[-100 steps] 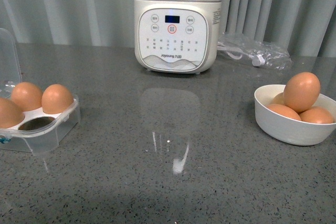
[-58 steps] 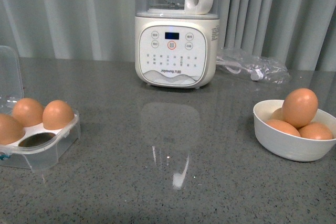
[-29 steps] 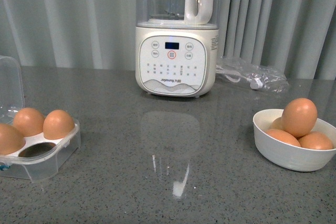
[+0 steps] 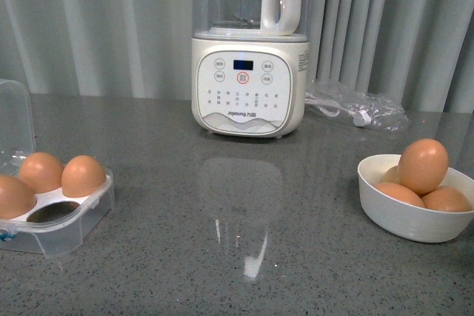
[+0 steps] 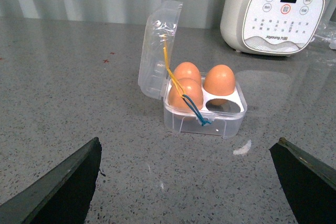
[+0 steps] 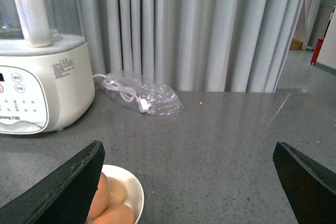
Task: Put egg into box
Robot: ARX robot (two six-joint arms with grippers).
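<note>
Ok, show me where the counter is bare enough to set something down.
The widest bare stretch of counter lies between the box and the bowl, in front of the appliance. Also bare: behind the box, left of the appliance. Crowded: the bagged cable behind the bowl, and the bowl itself, heaped with eggs.

Legible text: one item only. Brand mark "Joyoung" plus two Chinese characters, grey print, low on the control panel (image 4: pixel 244 94) of the white blender (image 4: pixel 298 101). Button captions and side print (image 6: pixel 62 65) are too small to read. The blue display (image 4: pixel 242 65) is lit, but no digits resolve.
</note>
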